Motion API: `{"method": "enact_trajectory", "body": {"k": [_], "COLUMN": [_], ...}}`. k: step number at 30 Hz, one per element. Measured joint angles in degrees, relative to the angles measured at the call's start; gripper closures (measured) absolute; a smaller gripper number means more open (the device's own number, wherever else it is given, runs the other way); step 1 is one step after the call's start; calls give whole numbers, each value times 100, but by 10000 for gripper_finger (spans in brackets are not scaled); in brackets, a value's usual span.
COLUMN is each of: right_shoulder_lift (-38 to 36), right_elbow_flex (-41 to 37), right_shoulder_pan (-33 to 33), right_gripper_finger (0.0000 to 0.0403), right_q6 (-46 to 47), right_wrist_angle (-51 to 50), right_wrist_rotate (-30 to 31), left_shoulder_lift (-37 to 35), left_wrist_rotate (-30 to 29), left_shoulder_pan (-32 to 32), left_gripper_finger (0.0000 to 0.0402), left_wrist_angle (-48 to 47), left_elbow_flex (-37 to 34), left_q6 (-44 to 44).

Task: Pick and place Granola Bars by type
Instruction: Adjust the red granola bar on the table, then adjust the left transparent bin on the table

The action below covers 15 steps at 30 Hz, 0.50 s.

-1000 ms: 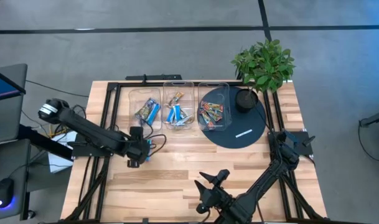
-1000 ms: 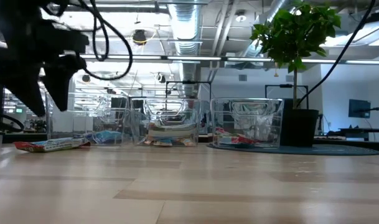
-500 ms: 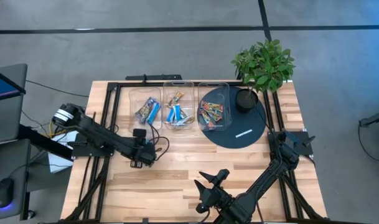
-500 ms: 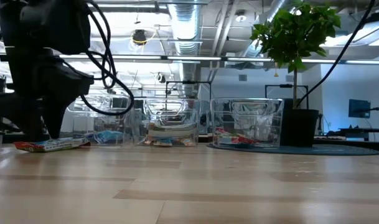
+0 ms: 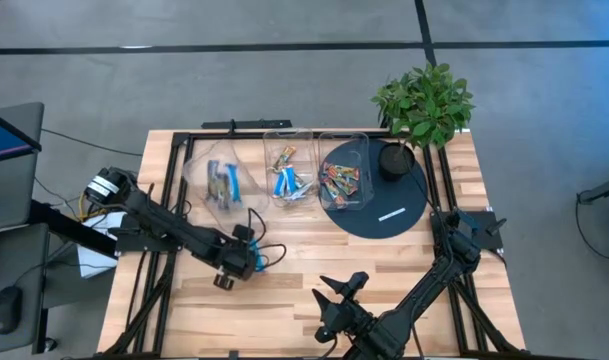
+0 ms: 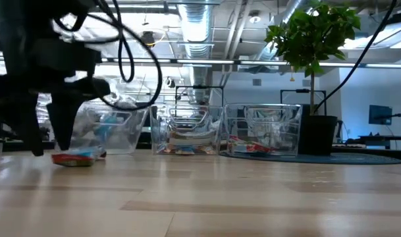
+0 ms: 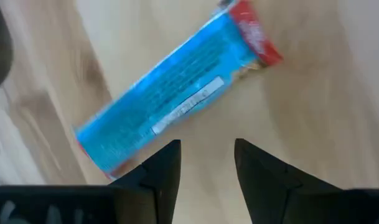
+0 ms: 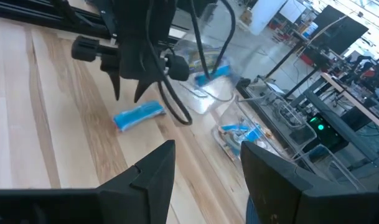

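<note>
Left end effector (image 7: 205, 163), fingers parted and empty, has knocked the left clear plastic bin (image 5: 212, 180) askew; the blue-wrapped granola bar (image 7: 177, 99) stays unpicked on the wooden desk (image 5: 384, 260).

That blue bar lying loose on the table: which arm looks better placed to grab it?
The left. Its gripper hangs open right beside the blue bar, jaws pointed down at it. The right gripper sits open farther off, near the table's front edge.
</note>
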Motion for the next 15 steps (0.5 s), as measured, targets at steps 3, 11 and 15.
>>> {"method": "enact_trajectory", "body": {"k": [3, 11, 15], "right_shoulder_lift": [0, 0, 0], "right_elbow_flex": [0, 0, 0], "right_shoulder_pan": [0, 0, 0], "right_gripper_finger": [226, 226, 226], "right_q6": [0, 2, 2], "right_wrist_angle": [0, 0, 0], "right_wrist_rotate": [-3, -4, -4], "left_shoulder_lift": [-7, -15, -15], "left_wrist_rotate": [-67, -279, -380], "left_shoulder_pan": [-103, -160, -160], "left_gripper_finger": [256, 256, 256], "left_wrist_angle": [-7, -333, -508], "left_elbow_flex": [99, 142, 140], "left_q6": [0, -132, -228]}}
